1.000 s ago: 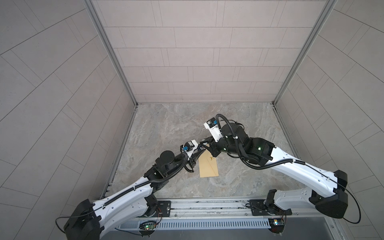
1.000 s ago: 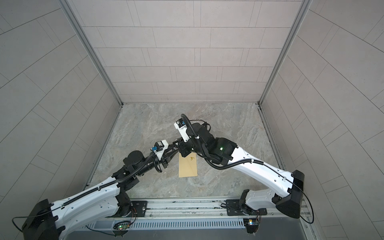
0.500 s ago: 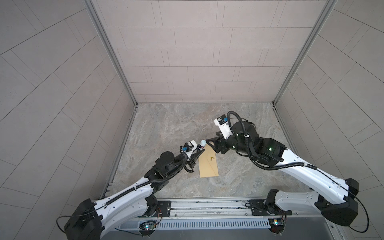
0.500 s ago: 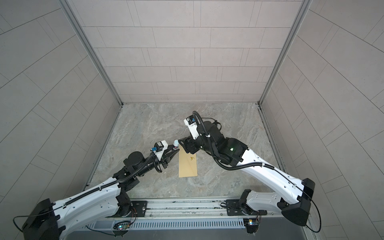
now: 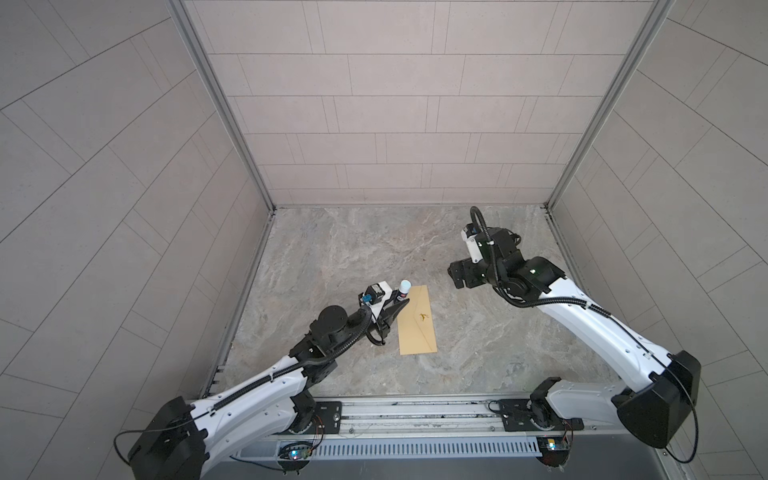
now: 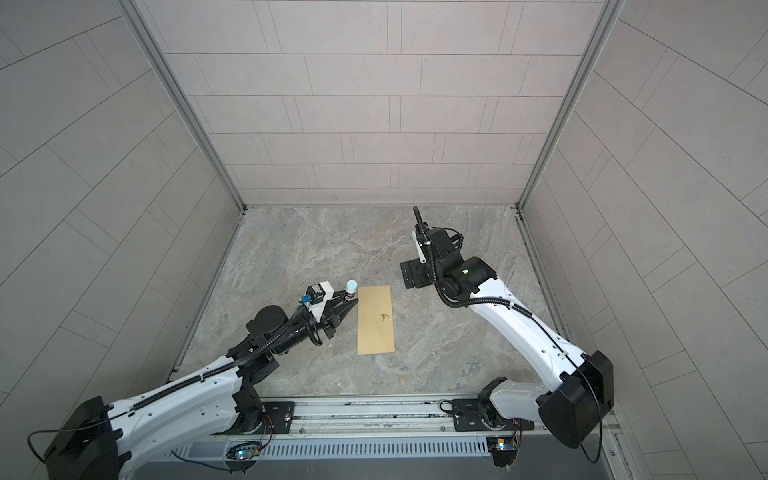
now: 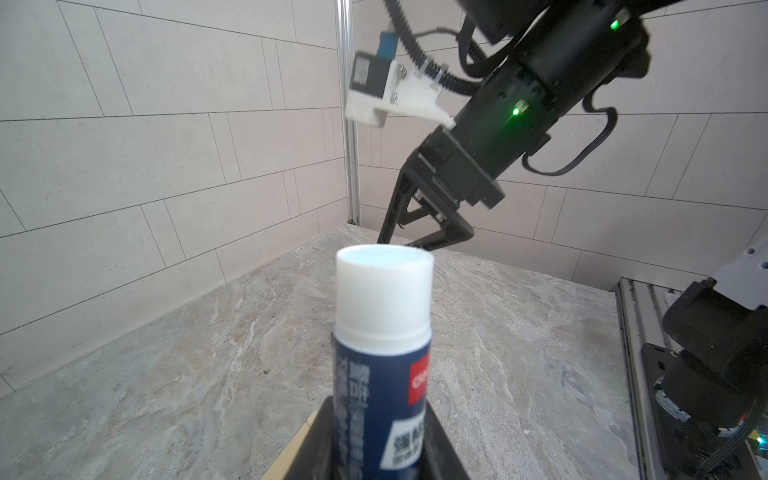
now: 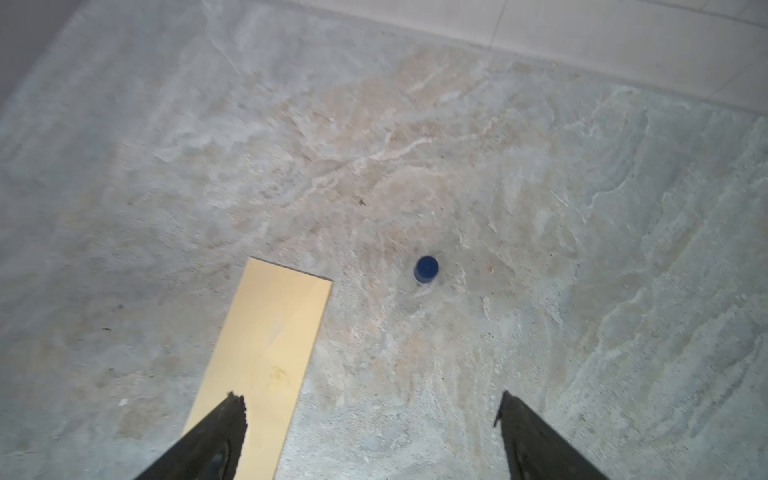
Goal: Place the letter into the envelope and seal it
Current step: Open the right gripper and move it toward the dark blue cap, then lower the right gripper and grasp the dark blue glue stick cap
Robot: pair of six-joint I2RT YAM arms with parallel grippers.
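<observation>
So the envelope (image 5: 417, 319) is laid flat on the table (image 5: 332, 257), a little toward 6 o'clock from the middle, with its long sides run 12-to-6 in both top views. The letter is nowhere to be seen, so it's probably tucked inside already, though that can't be confirmed. The flap looks folded down; whether it's stuck can't be told.

Handling-wise it's thin paper: next to weightless, bendy, and likely to be sent skating across that smooth stone-look top by any sideways nudge. Because it's lying dead flat, an edge grab is expected to be fiddly. It's better pinned from above by a fingertip on the face, and the flap is best caught at its free edge. Creases and glue smears are the things to be watched.

The left gripper (image 5: 400, 300) is clamped on the barrel of a glue stick (image 7: 380, 353), which is held upright with the cap off and the white tip bared, right at the envelope's 10 o'clock edge. Whether the paper is touched can't be told.

The right gripper (image 8: 370, 401) is spread wide with nothing between the jaws, hung over bare table off the envelope's 2 o'clock. A blue cap (image 8: 426, 269) is left near one short end of the envelope, not touching it
</observation>
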